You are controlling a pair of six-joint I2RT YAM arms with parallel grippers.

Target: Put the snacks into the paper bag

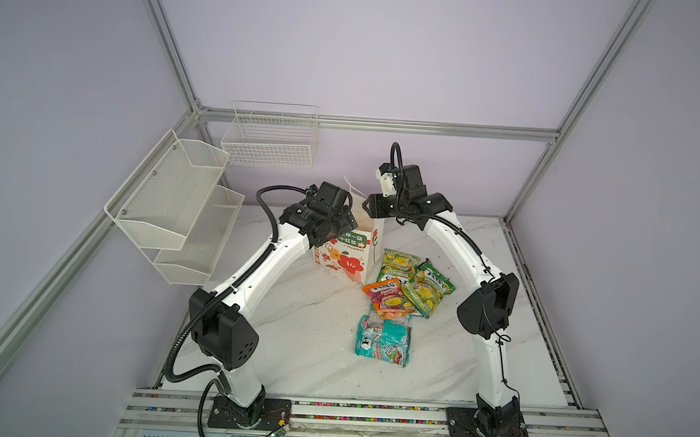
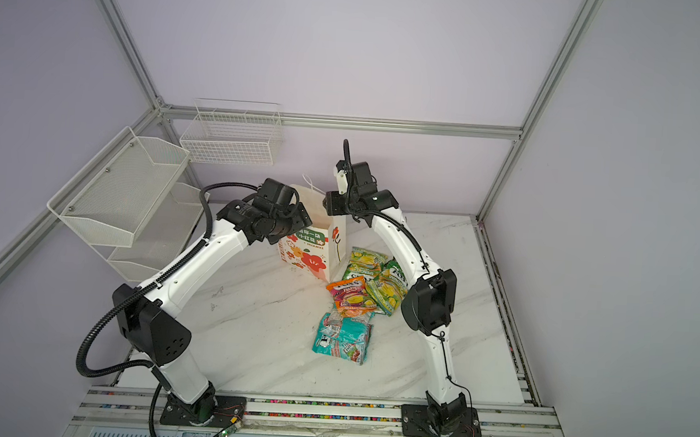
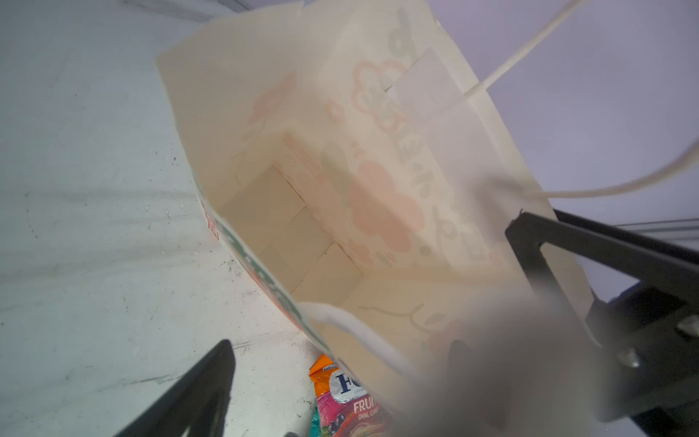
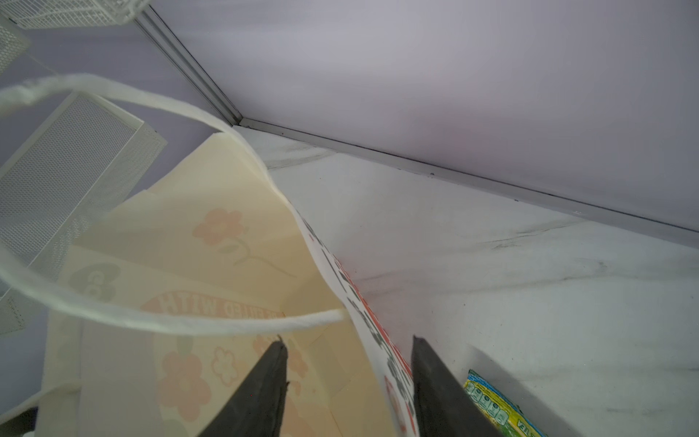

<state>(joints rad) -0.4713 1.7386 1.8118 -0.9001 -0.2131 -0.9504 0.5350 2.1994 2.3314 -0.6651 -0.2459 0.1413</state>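
**Where the arms meet over the bag, its mouth is mostly hidden**

Far left: a mesh shelf (image 1: 166, 200) and a wire basket (image 1: 270, 139) hang on the walls.

Next, the left arm (image 1: 261, 272) arches in. In both top views its black wrist housing covers the near left corner of the paper bag (image 1: 346, 256), so the left gripper (image 3: 340, 352) cannot be seen from above.
- Left wrist view: one dark finger (image 3: 204, 386) sits outside the bag over the marble table (image 3: 94, 265), cut off by the frame edge.
- The other finger is only a grey blur on the bag's inner side.
- Jaws spread, with the labelled wall and a cord handle (image 3: 363, 340) passing between them. No contact can be made out.
- The folded floor of the bag is bare paper where it shows. The near corner is lost in the blur.

Middle: the bag stands upright at the back of the table, flowered front toward the camera.

The right gripper (image 4: 348, 340) is visible from above beyond its own wrist, at the bag's right rim.
- Right wrist view: two black fingers (image 4: 261, 389) stand apart, one inside the bag and one outside.
- The side wall runs between them with a gap on each side. Their bases are cropped.

Right of the bag and in front of it, the snacks (image 1: 401, 297) lie in a loose pile on the table.
- The green-yellow packets (image 1: 399, 264) lie nearest the bag.
- An orange-pink packet (image 1: 385, 298) overlaps them.
- The teal packets (image 1: 382, 338) are closest to the camera.
- Overlaps hide whatever lies beneath.
- Something pale and crumpled on the teal top edge is too small to name.

In a top view the elbow of the right arm (image 2: 430, 303) covers a green packet's edge.
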